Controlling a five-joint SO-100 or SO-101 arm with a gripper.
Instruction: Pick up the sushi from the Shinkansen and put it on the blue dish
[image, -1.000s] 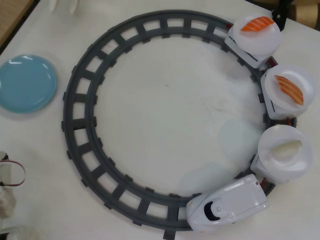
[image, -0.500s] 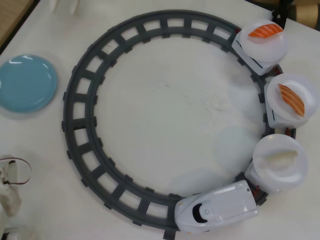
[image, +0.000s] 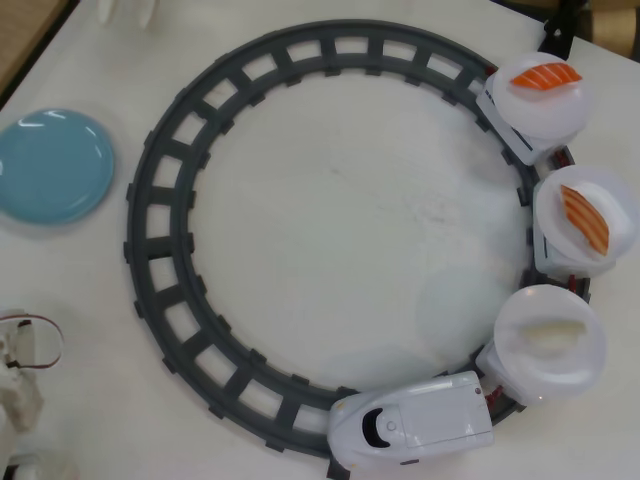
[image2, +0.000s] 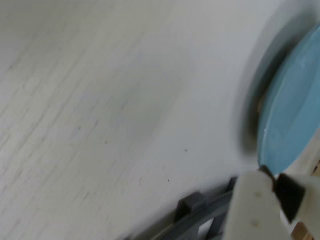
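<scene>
The white Shinkansen (image: 415, 420) stands on the grey ring track (image: 160, 200) at the bottom of the overhead view, pulling three cars with round white plates. The sushi (image: 585, 218), pale orange with whitish stripes, lies on the middle plate at the right. The blue dish (image: 52, 165) sits empty at the left, outside the track; its rim also shows at the right edge of the wrist view (image2: 292, 115). My gripper (image2: 272, 182) shows only as a blurred white finger and a black part at the wrist view's bottom right, holding nothing that I can see.
A brighter red-orange piece (image: 546, 76) lies on the top right plate and a plain whitish piece (image: 553, 335) on the plate behind the train. Part of my arm with a brown cable (image: 22, 370) shows at the lower left. A stretch of track (image2: 200, 215) lies under the gripper.
</scene>
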